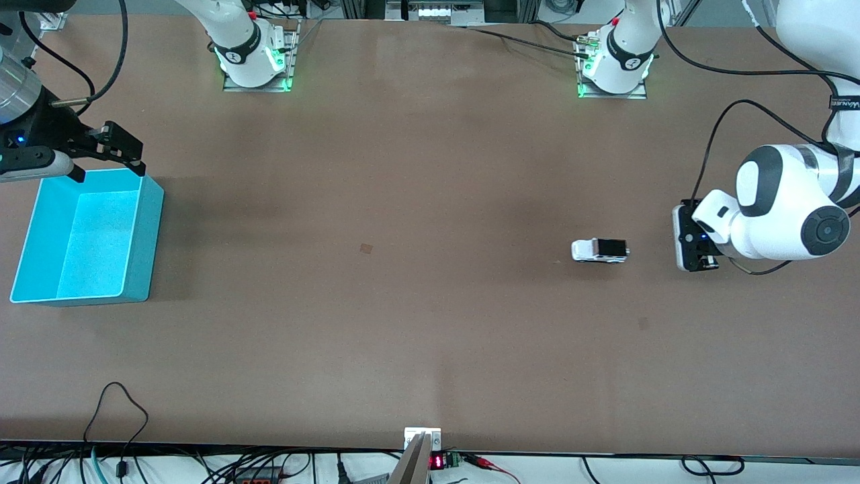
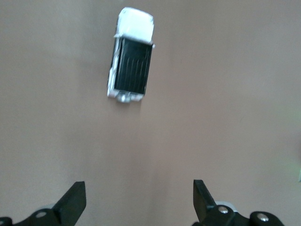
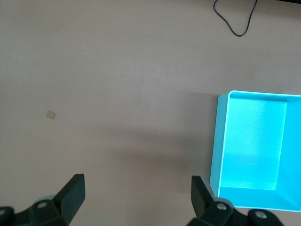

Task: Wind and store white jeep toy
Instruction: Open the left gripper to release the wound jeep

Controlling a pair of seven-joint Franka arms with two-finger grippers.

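The white jeep toy [image 1: 600, 251] is standing on its wheels on the bare brown table [image 1: 403, 323] toward the left arm's end. Its black roof panel faces up and its long axis runs along the table's length. It looks light, hard and smooth, much smaller than a gripper, so it will likely skid or tip if nudged from one side. The best hold seems to be across its narrow body, on the two flat flanks above the wheels, leaving the wheels free to turn for winding.

Just beside it, further toward that end of the table, the left gripper [image 2: 139, 200] hangs low with its fingers [image 2: 73, 200] spread wide and nothing between them; in the left wrist view the jeep lies ahead of the gap, not yet inside it.

Open tabletop surrounds the toy on every side, so the approach is unobstructed. At the right arm's end sits a blue bin [image 1: 151, 242], well apart from the jeep. The right gripper [image 3: 138, 197] waits over the bin's edge, fingers also wide and holding nothing.
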